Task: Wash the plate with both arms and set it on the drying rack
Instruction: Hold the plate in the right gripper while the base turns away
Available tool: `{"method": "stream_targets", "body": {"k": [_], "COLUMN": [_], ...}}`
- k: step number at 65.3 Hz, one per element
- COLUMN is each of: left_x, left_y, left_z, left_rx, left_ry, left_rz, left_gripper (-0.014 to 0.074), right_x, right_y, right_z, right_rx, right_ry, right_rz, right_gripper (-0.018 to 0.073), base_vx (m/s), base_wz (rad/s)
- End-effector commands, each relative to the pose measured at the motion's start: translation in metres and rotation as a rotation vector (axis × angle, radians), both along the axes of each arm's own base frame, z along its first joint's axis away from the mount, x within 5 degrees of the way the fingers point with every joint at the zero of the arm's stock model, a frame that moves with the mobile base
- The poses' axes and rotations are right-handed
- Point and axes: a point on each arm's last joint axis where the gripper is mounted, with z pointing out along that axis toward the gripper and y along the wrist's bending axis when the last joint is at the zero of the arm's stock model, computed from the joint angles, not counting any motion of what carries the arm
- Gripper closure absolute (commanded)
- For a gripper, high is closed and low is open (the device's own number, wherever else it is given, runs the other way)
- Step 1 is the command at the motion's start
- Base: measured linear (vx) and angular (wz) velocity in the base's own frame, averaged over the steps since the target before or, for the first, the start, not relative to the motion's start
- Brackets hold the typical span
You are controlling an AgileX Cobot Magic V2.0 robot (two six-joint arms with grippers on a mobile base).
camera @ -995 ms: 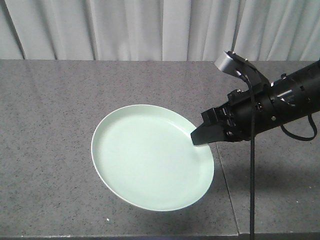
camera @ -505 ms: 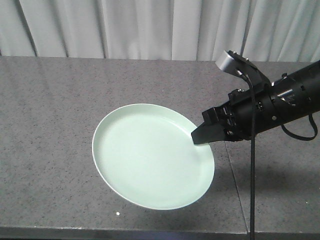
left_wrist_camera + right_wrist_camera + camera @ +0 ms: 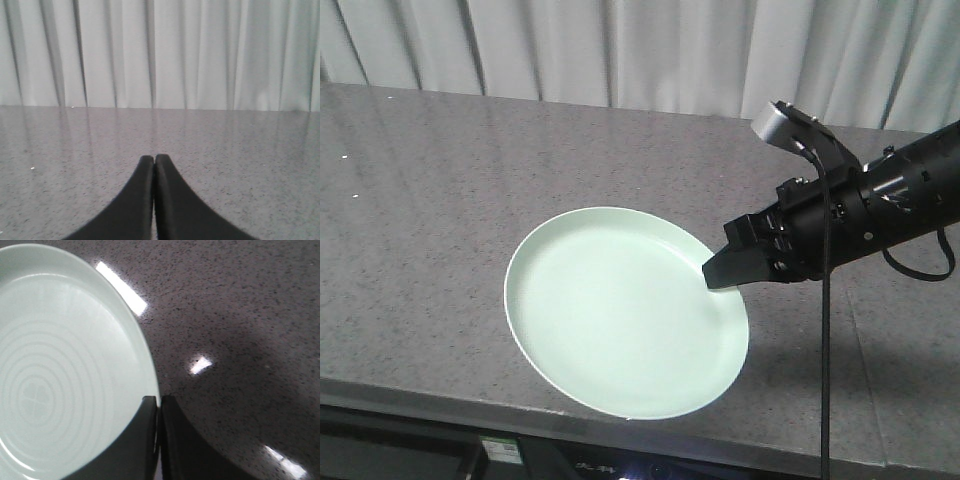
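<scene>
The pale mint-green plate (image 3: 620, 310) hangs tilted above a grey speckled counter (image 3: 430, 200), its lower edge just short of the counter's front edge. My right gripper (image 3: 717, 274) is shut on the plate's right rim, with the black arm (image 3: 880, 205) coming in from the right. In the right wrist view the plate (image 3: 60, 365) fills the left side, and the right gripper (image 3: 159, 400) pinches its rim between the two fingers. In the left wrist view my left gripper (image 3: 153, 159) is shut with nothing in it, low over bare counter. The drying rack is out of view.
White curtains (image 3: 650, 50) hang behind the counter. The counter's front edge (image 3: 420, 395) runs across the bottom, with dark equipment and a label (image 3: 500, 452) below it. A black cable (image 3: 823, 330) hangs down from the right arm.
The counter and curtain have shifted and tilted in the front view, and the counter's front edge now sits higher. The plate and right gripper hold the same place in the picture.
</scene>
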Motion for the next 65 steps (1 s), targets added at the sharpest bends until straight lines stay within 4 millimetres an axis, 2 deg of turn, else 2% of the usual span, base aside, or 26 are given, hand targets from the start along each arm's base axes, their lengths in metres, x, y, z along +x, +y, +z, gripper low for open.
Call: {"method": "stream_targets", "body": {"k": [1, 65], "left_x": [-0.0036, -0.0036], "left_y": [-0.0005, -0.0005], "left_z": [0.0163, 0.0163], "left_rx": [-0.011, -0.011], "left_ry": [-0.115, -0.115], "left_rz": [-0.009, -0.009], "left_gripper": [0.0603, 0.0603], "right_x": [-0.0052, -0.0052], "right_y": [0.0009, 0.0009], "right_z": [0.0219, 0.0219], "right_rx": [0.068, 0.068], "right_ry": [-0.062, -0.062], "right_rz": [-0.013, -0.013], "right_gripper": [0.0568, 0.0568], "base_vx": [-0.06, -0.08], "base_wz": [0.36, 0.49]}}
